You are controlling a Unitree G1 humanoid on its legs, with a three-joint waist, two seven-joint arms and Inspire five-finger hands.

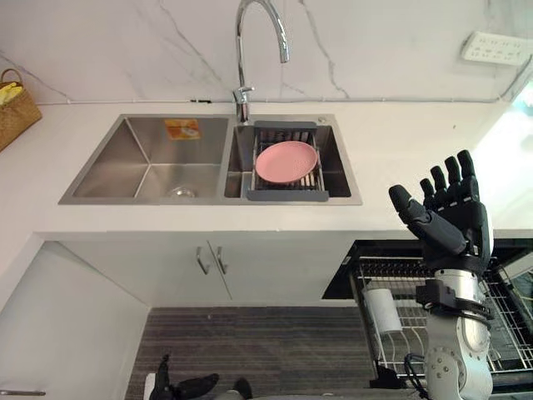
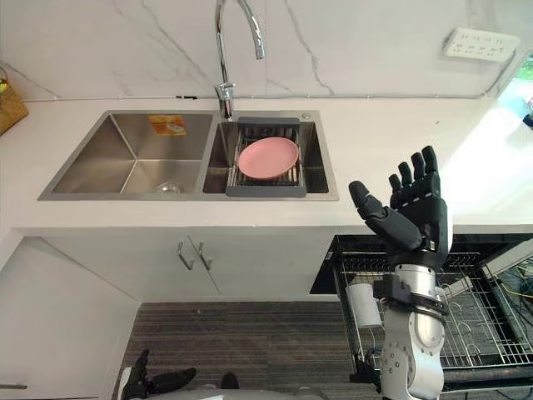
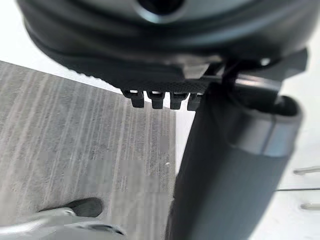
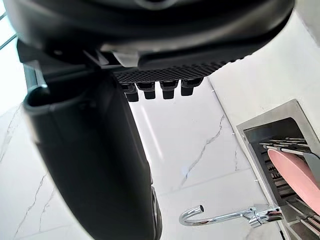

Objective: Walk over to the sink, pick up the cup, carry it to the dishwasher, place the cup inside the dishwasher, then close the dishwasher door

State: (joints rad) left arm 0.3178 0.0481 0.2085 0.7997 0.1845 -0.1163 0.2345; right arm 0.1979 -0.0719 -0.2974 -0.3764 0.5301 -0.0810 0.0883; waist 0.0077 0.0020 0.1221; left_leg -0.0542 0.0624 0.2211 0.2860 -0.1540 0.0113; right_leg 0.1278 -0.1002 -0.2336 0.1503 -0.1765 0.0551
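A white cup (image 1: 385, 310) lies in the pulled-out wire rack (image 1: 508, 333) of the dishwasher at the lower right, below the counter edge. My right hand (image 1: 450, 221) is raised above that rack, open, fingers straight and spread, holding nothing; its thumb (image 4: 90, 165) looms large in the right wrist view. My left hand (image 1: 187, 387) hangs low over the floor at the bottom edge, fingers relaxed and empty. The double steel sink (image 1: 150, 158) holds no cup that I can see.
A pink plate (image 1: 286, 161) rests on a grey drying rack in the sink's right basin, under the tall faucet (image 1: 250, 50). A woven basket (image 1: 12, 108) stands on the far left of the white counter. Cabinet doors (image 1: 208, 260) are below the sink, above a grey striped floor (image 3: 75, 150).
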